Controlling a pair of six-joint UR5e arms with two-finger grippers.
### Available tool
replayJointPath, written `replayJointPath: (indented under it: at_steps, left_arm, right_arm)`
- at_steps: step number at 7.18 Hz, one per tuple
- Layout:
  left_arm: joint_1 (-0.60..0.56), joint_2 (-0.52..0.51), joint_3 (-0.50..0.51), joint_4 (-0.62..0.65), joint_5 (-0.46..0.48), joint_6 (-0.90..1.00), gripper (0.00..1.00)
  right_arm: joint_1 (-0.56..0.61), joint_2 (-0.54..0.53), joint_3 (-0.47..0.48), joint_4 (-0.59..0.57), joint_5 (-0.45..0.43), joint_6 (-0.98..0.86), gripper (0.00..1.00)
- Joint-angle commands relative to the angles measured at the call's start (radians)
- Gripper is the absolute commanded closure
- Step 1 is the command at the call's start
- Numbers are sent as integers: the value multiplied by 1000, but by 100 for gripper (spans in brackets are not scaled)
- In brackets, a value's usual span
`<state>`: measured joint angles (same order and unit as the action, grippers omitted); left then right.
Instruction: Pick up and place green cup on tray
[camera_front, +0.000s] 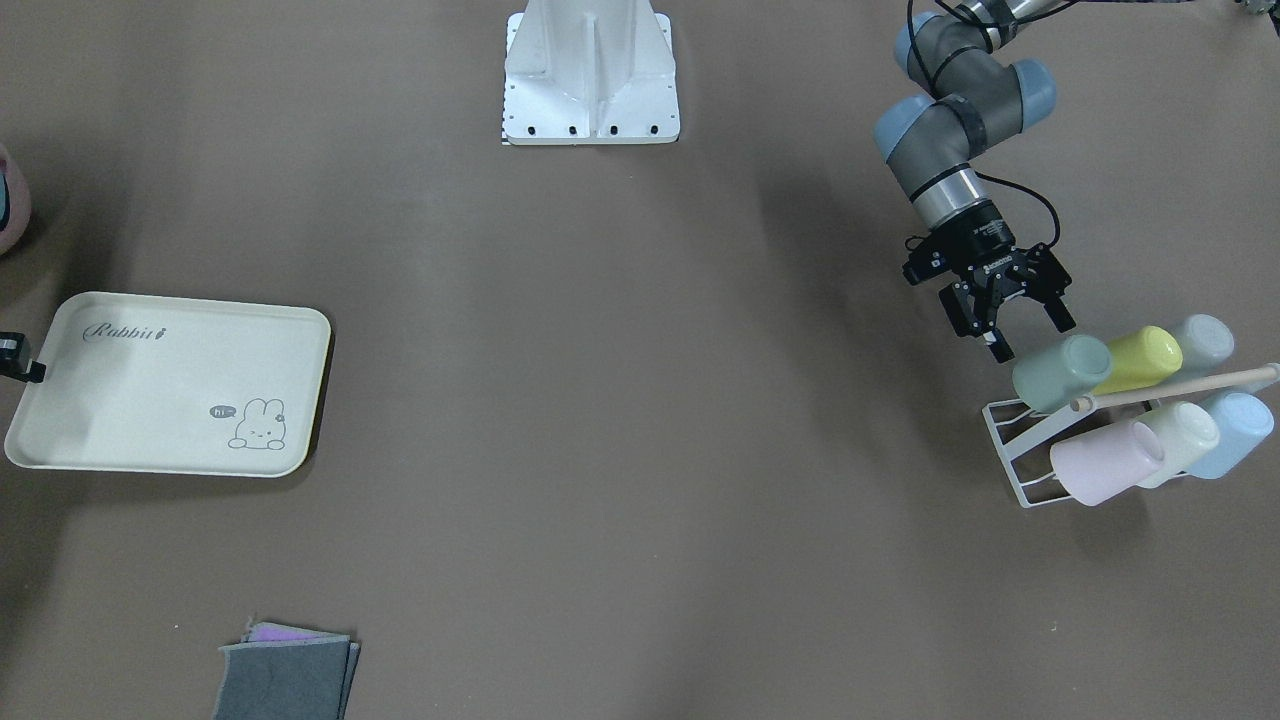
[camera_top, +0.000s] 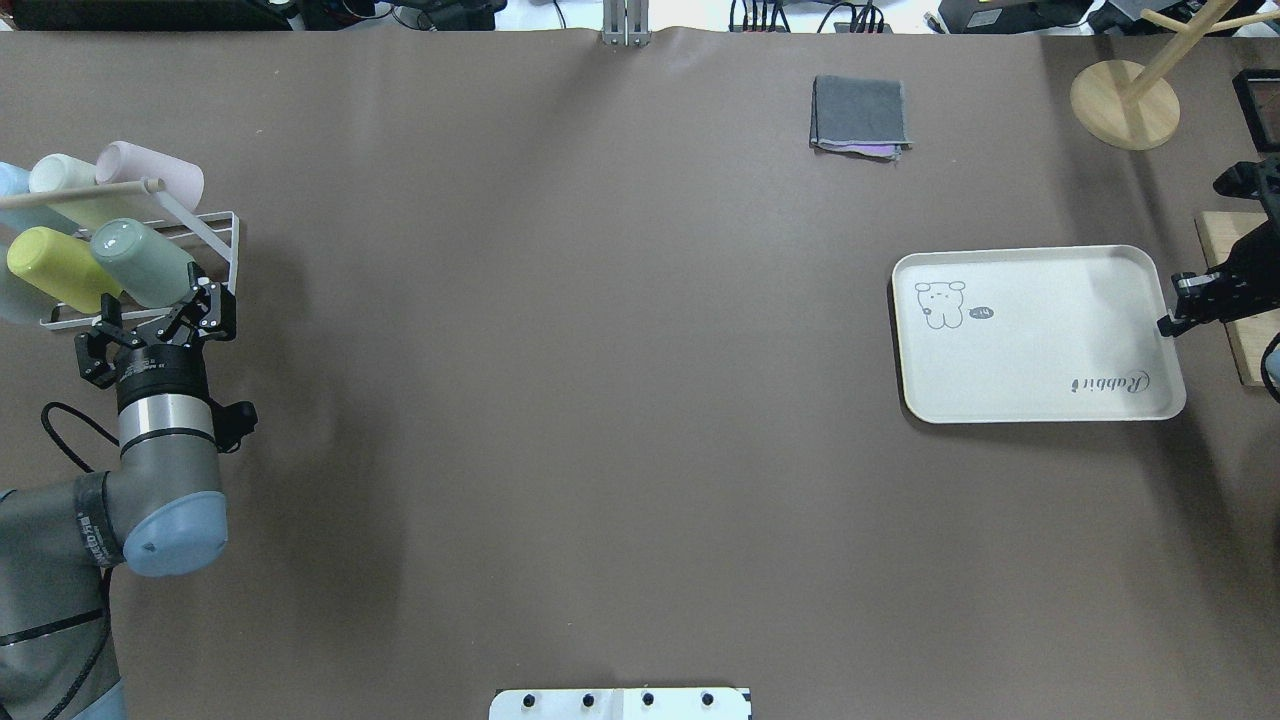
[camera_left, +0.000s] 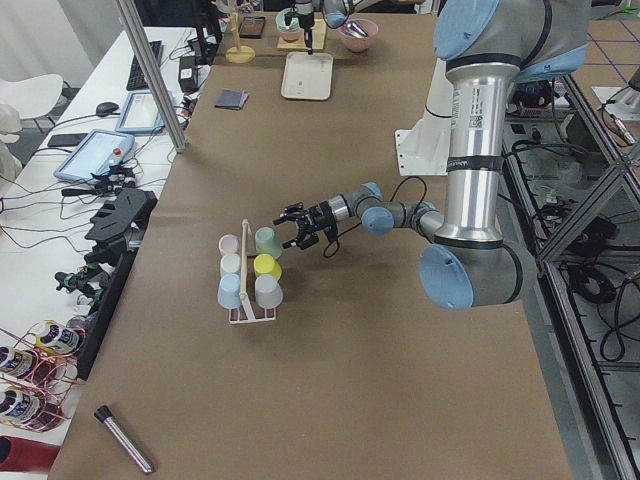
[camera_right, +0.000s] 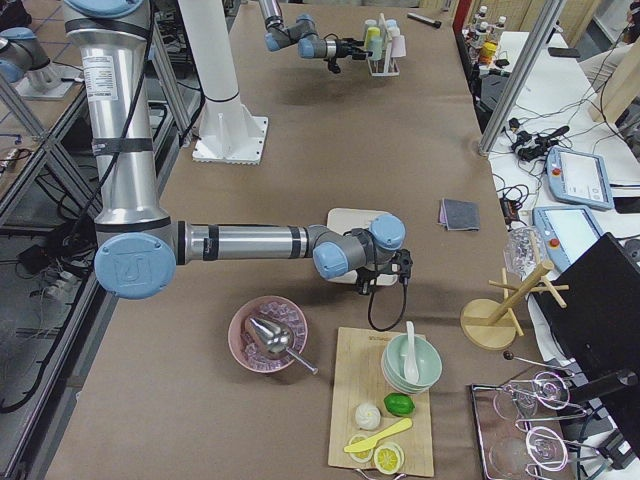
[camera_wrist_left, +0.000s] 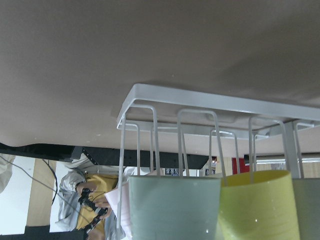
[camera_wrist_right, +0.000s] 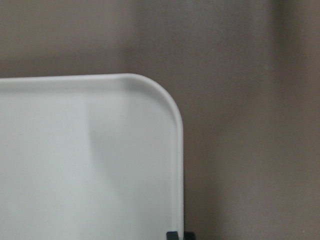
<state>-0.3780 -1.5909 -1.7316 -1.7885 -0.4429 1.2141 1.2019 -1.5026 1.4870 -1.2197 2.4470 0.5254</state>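
Observation:
The green cup stands upside down on a white wire rack, at the end of the row nearest the robot; it also shows in the overhead view and the left wrist view. My left gripper is open, its fingers spread just short of the cup's side and not touching it. The cream tray is being lifted just off the table at its other end. My right gripper looks shut on the tray's edge.
The rack also holds a yellow-green cup, pale blue cups, a cream cup and a pink cup under a wooden rod. A folded grey cloth lies at the operators' edge. A wooden stand stands beyond the tray.

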Motion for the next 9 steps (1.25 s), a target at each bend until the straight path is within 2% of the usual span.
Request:
replayJointPath:
  at_steps: [1,3,5,7,8,9]
  left_arm:
    - [-18,-21,64,-6,18,-39,1]
    - [-41,-23,96,-3,18,-50,1]
    - [-39,-30,112,1,18,-48,1]
    - [-42,-75,152,1,18,-44,1]
    - [-48,-73,149,0,18,-39,2]
    - [-54,-70,141,-3,18,-36,7]
  right_arm:
    - [31,-1,42,0,67,5,100]
    - [39,-1,61,-4,125,10,100]
    - [10,21,154,-56,135,72,100]
    - [-100,109,220,-127,83,164,100]
    - [-202,146,276,-136,-1,265,100]
    - [-272,195,288,-136,-37,339,100]
